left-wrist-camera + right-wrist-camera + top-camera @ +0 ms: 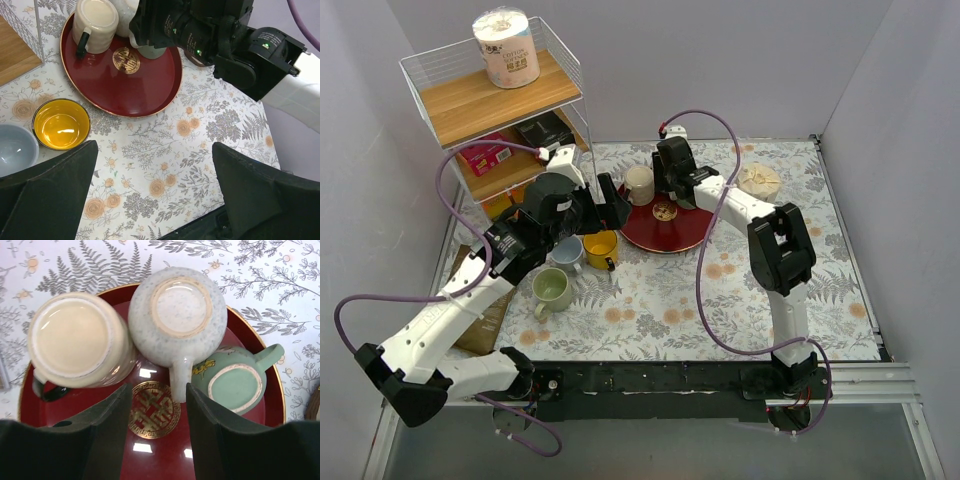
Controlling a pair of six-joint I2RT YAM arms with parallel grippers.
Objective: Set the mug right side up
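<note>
Just ahead of my right gripper (159,388) (half open) sits the upside-down gray mug (175,315), its handle (180,382) pointing at the gap.

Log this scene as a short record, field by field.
tray: red, on the table, carrying three mugs
cream mug: upside down on tray
grey mug: upside down on tray, between the other two
teal mug: upside down on tray
yellow mug: upright, on the table beside the tray
right jaws: open, above the tray, holding nothing
left jaws: open, above the table, holding nothing
</note>
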